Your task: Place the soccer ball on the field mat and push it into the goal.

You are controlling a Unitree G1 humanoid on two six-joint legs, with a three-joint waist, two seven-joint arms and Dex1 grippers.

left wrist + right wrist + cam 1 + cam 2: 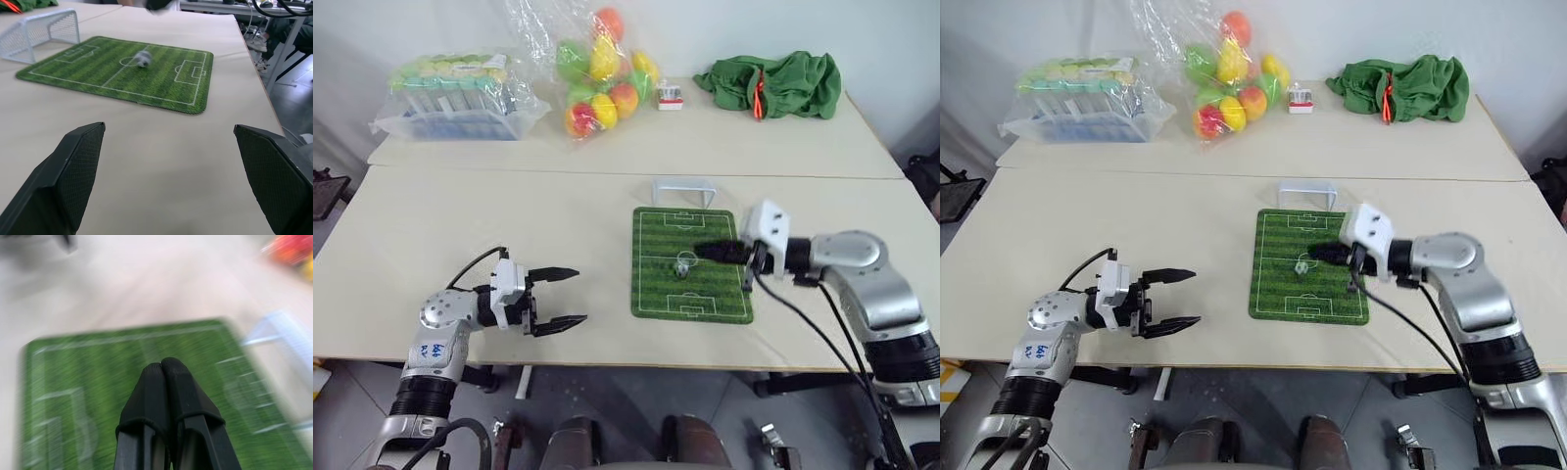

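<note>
Your flat green field mat [692, 264] with white pitch lines lies with its long axis running away from you toward the small white plastic goal frame [683, 190], which stands just past its far short edge, mouth facing the mat. The tiny white soccer ball [683, 265] sits near the centre circle, blurred in the left wrist view. Your right gripper [701, 252] hangs over the mat just beside the ball, fingers pressed together. Your left gripper [569, 296] is spread wide, well apart from the mat. The blue writing on your left arm is unreadable.

Soccer ball [143, 58] smeared to a grey blur at mid-pitch, patches unreadable. Field mat [98, 382] and goal [274, 333] streaked with blur past the right gripper [161, 366]. Contents of the red-and-white box [670, 97] too small to tell.
</note>
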